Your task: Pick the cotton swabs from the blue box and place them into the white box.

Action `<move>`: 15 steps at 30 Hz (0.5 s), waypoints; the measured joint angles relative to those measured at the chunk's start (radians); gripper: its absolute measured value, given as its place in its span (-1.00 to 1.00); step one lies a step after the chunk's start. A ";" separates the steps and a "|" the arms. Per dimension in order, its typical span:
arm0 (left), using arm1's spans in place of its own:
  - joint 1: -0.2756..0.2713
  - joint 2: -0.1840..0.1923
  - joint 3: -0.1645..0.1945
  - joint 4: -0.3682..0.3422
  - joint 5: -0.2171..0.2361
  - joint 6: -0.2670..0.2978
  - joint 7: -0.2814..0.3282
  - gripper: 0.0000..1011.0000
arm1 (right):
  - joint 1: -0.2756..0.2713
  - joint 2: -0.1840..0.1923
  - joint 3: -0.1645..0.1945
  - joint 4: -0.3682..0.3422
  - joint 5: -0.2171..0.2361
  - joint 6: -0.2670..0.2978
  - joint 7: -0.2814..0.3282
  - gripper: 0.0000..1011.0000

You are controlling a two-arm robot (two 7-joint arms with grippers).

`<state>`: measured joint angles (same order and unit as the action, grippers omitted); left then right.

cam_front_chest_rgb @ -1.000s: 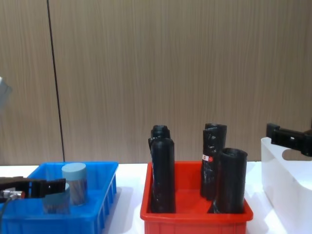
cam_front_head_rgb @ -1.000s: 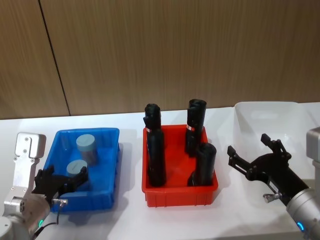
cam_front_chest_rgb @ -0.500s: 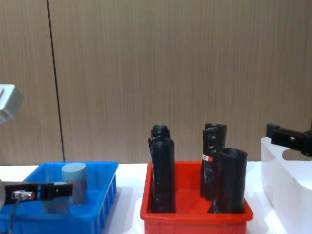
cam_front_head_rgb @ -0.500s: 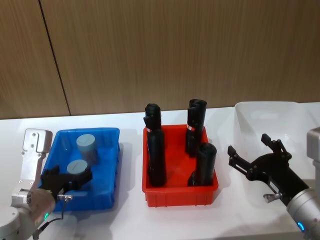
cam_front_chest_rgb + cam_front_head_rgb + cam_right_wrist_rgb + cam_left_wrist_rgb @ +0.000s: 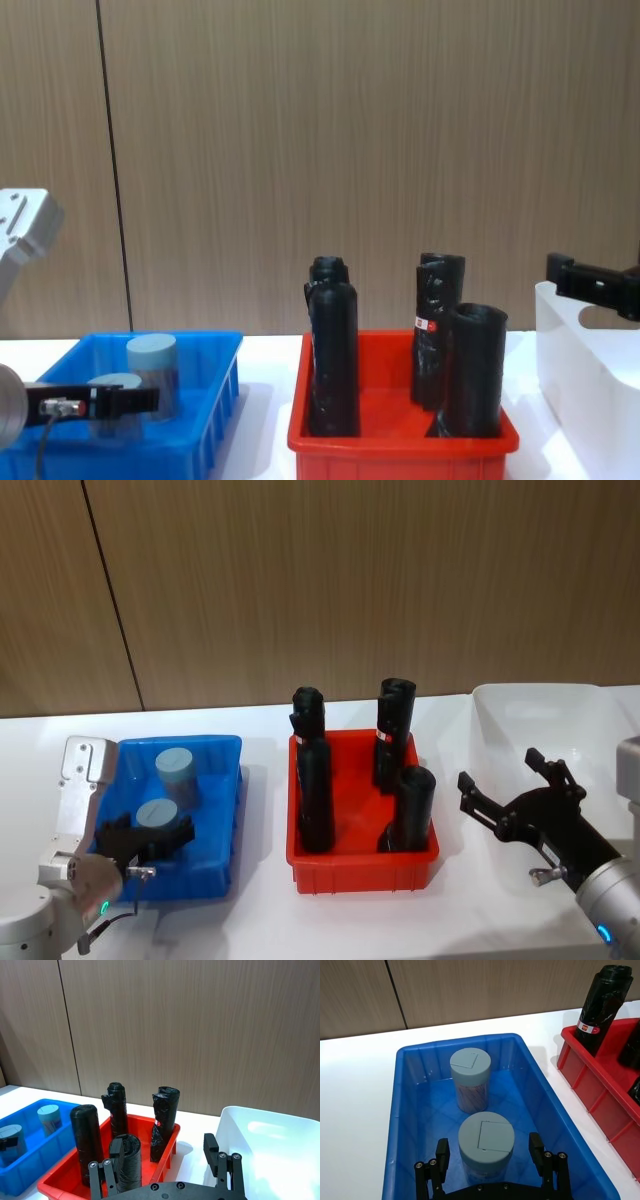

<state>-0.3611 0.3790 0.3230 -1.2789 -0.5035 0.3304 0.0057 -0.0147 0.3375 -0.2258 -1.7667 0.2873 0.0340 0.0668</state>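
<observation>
Two cotton swab jars with grey-blue lids stand in the blue box (image 5: 228, 748): a near jar (image 5: 156, 814) and a far jar (image 5: 176, 772). My left gripper (image 5: 148, 838) is open low inside the box, one finger on each side of the near jar and clear of it. In the left wrist view the near jar (image 5: 486, 1136) sits between the fingers (image 5: 442, 1152) of the left gripper (image 5: 489, 1154), with the far jar (image 5: 470, 1080) behind. My right gripper (image 5: 497, 772) hovers open at the front left of the white box (image 5: 540, 705).
A red bin (image 5: 360, 872) between the two boxes holds several tall black rolls (image 5: 313, 790). The white table top (image 5: 260, 910) runs along the front. A wood-panelled wall stands behind. In the right wrist view the white box (image 5: 280, 1130) looks empty.
My left gripper has slid forward and right into the blue box, and its fingers now flank the near jar. The right arm and both jars have not moved.
</observation>
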 joint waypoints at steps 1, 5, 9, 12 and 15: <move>-0.001 -0.001 0.000 0.003 0.001 0.000 -0.001 0.98 | 0.000 0.000 0.000 0.000 0.000 0.000 0.000 0.98; -0.007 -0.005 0.000 0.014 0.004 0.001 -0.006 0.86 | 0.000 0.000 0.000 0.000 0.000 0.000 0.000 0.98; -0.011 -0.009 0.001 0.022 0.009 0.000 -0.010 0.64 | 0.000 0.000 0.000 0.000 0.000 0.000 0.000 0.98; -0.012 -0.011 0.001 0.025 0.011 -0.004 -0.010 0.46 | 0.000 0.000 0.000 0.000 0.000 0.000 0.000 0.98; -0.011 -0.011 0.001 0.025 0.014 -0.008 -0.010 0.31 | 0.000 0.000 0.000 0.000 0.000 0.000 0.000 0.98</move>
<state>-0.3722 0.3678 0.3241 -1.2537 -0.4896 0.3222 -0.0046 -0.0147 0.3375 -0.2258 -1.7668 0.2873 0.0340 0.0667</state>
